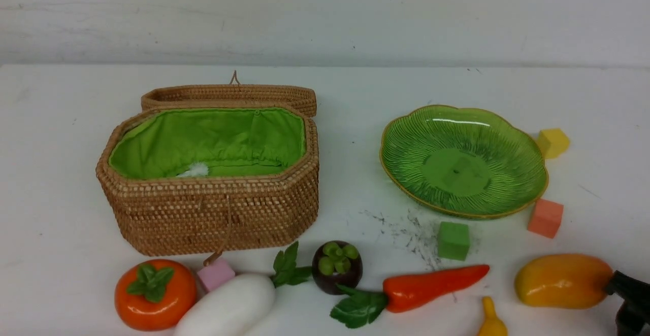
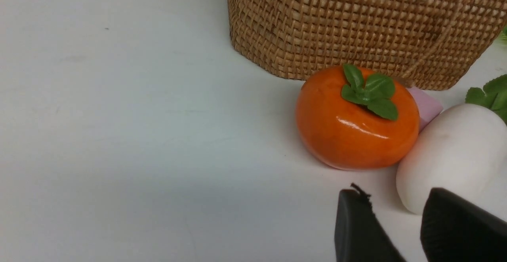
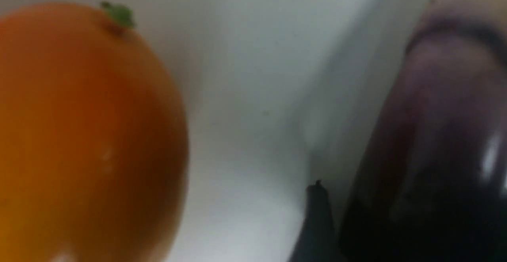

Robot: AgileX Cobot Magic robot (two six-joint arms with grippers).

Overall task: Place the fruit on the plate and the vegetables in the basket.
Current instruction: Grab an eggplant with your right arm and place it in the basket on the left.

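The open wicker basket (image 1: 213,214) stands at the left and the green plate (image 1: 462,161) at the right, both without fruit or vegetables. Along the front lie the persimmon (image 1: 155,295), white radish (image 1: 228,308), mangosteen (image 1: 336,267), carrot (image 1: 431,286), mango (image 1: 563,280) and a banana tip (image 1: 490,321). My left gripper (image 2: 394,198) is open and empty, just short of the radish (image 2: 455,151) and persimmon (image 2: 356,123). My right gripper (image 1: 629,295) is beside the mango (image 3: 79,135); one fingertip (image 3: 317,198) shows next to the dark purple eggplant (image 3: 435,143), the other is hidden.
Foam cubes lie about: yellow (image 1: 553,142) and orange (image 1: 546,217) right of the plate, green (image 1: 453,240) in front of it, pink (image 1: 216,273) between basket and radish. The basket lid (image 1: 228,95) hangs open behind. A small white tuft (image 1: 195,170) lies in the lining.
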